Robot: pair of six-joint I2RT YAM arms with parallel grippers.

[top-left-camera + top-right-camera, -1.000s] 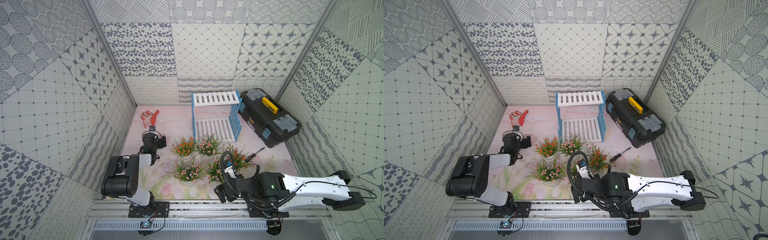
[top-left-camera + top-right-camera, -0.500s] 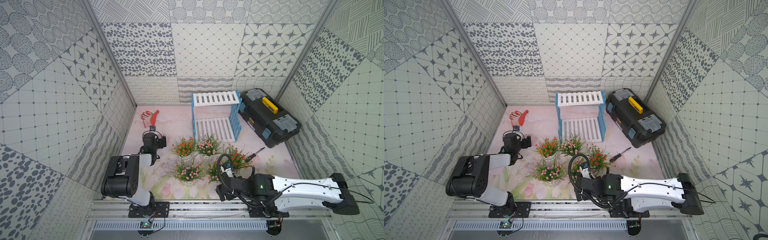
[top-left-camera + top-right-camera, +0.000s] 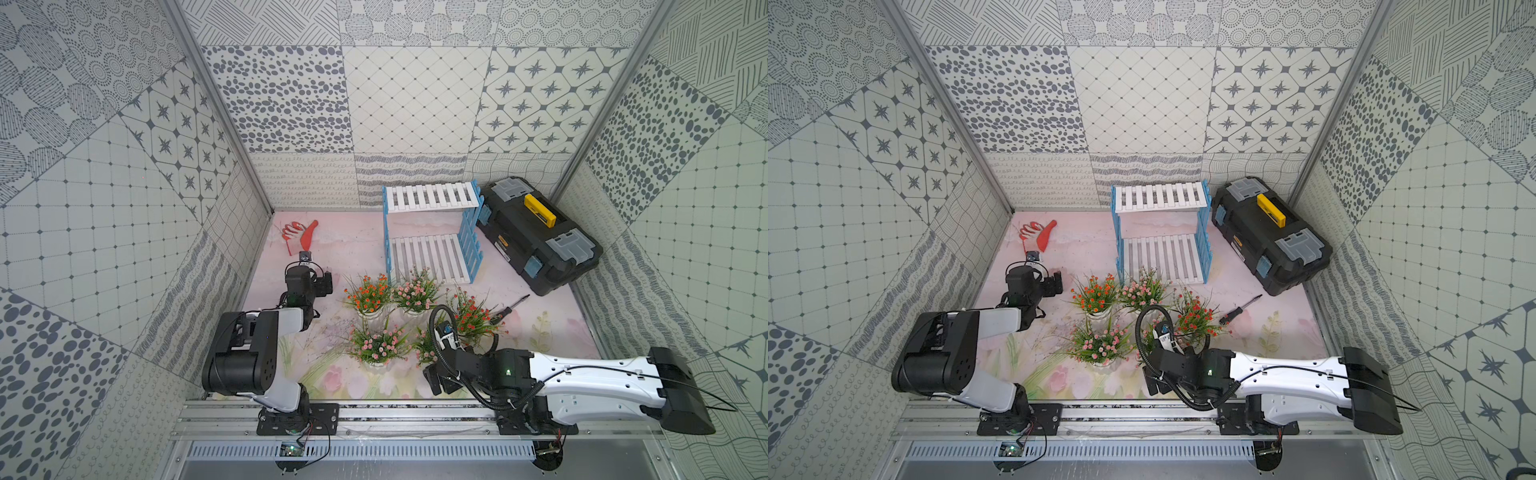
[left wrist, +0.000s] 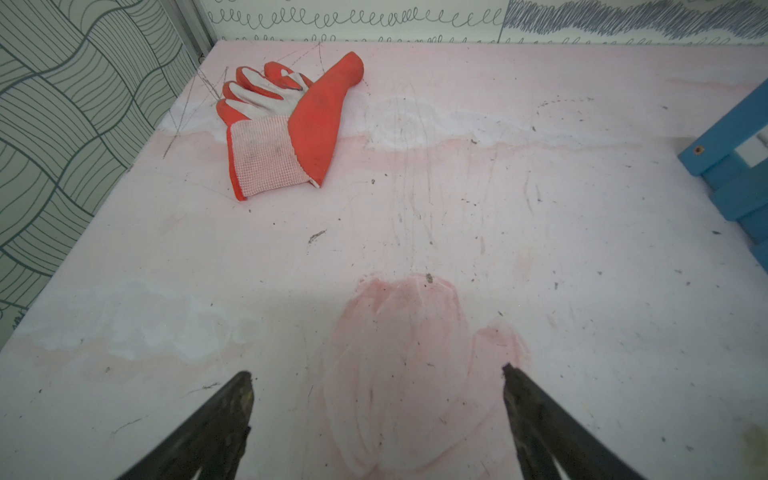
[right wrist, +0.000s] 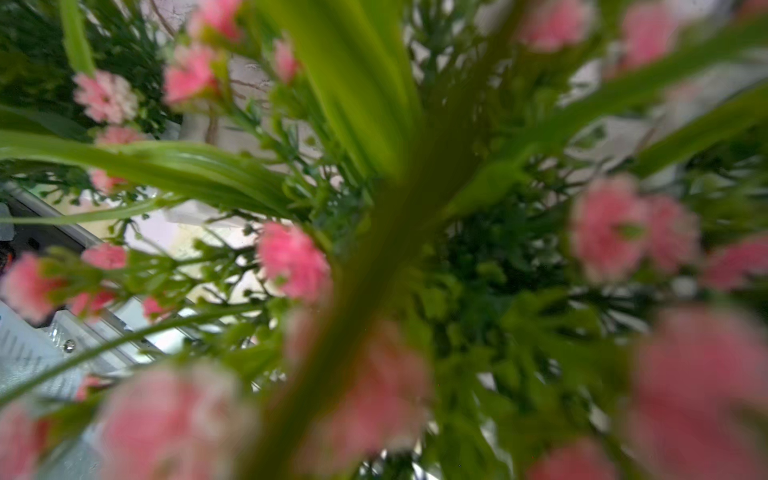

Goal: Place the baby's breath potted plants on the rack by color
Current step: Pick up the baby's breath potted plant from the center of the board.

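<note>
Five baby's breath potted plants stand on the mat in front of the rack (image 3: 432, 198) (image 3: 1160, 198), whose two white shelves are bare. Two are orange-red (image 3: 368, 296) (image 3: 473, 318). Two pink ones (image 3: 415, 291) (image 3: 378, 345) show fully, and a third pink one (image 3: 424, 347) is partly hidden under my right wrist. My right gripper (image 3: 441, 380) (image 3: 1158, 384) sits low at this plant's near side, its dark fingers apart. The right wrist view is filled with blurred pink flowers (image 5: 291, 262) and leaves, and its jaws are hidden. My left gripper (image 4: 376, 376) (image 3: 324, 284) is open over bare mat.
A black toolbox (image 3: 536, 235) with a yellow handle lies right of the rack. A red and white glove (image 3: 301, 235) (image 4: 286, 124) lies at the back left. A screwdriver (image 3: 509, 307) lies right of the plants. The rack's blue frame (image 4: 739, 166) edges the left wrist view.
My right arm's forearm and elbow have dropped lower toward the near edge, while its gripper stays by the near pink plant. The left arm has not moved.
</note>
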